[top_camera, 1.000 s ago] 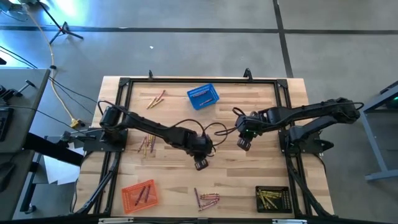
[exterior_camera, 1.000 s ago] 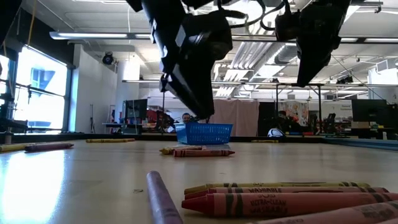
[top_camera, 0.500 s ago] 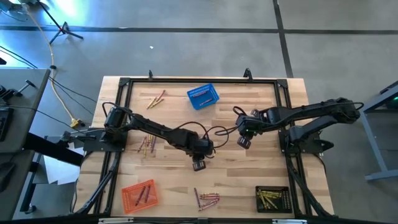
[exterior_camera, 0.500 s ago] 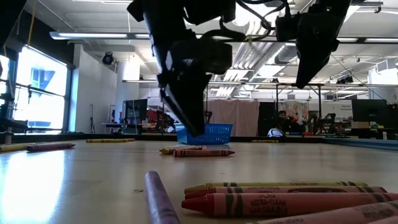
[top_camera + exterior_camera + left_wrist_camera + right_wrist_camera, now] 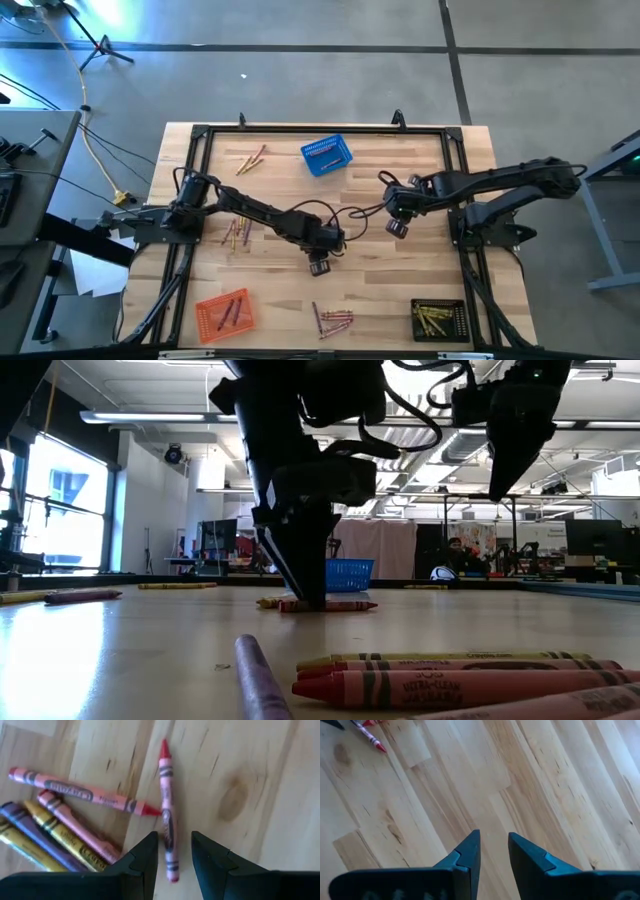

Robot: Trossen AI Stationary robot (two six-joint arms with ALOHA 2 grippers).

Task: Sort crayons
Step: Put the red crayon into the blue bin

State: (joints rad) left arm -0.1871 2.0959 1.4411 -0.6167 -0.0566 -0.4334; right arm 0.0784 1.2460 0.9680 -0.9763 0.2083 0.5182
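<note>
The left gripper (image 5: 172, 852) hangs low over the table's near middle, its fingers (image 5: 145, 855) spread with a gap between them, and a red crayon (image 5: 167, 810) lies in line with that gap, its far end pointing away. Nothing is pinched yet.

Just beside that crayon a second red one (image 5: 75, 792) lies crosswise, its tip touching or nearly touching the first, and a pink, a yellow and a purple stick crowd close behind. If the fingers come down slightly off line, one could land on the crayon and roll it away, or catch the crosswise one and drag two together. A grip near the very end could also let the stick swing or slip.

The right gripper (image 5: 398, 227) waits over bare wood right of centre, fingers parted, holding nothing. Other crayons (image 5: 335, 320) lie by the near edge, more at the left (image 5: 238, 232) and far left (image 5: 252, 158); the blue basket (image 5: 327, 156), the orange basket (image 5: 224, 311) and the black basket (image 5: 438, 319) stand apart.

Against a second ago, the left gripper has moved nearer the table's near edge and dropped close to the wood; the right one has drawn back a little to the right.
</note>
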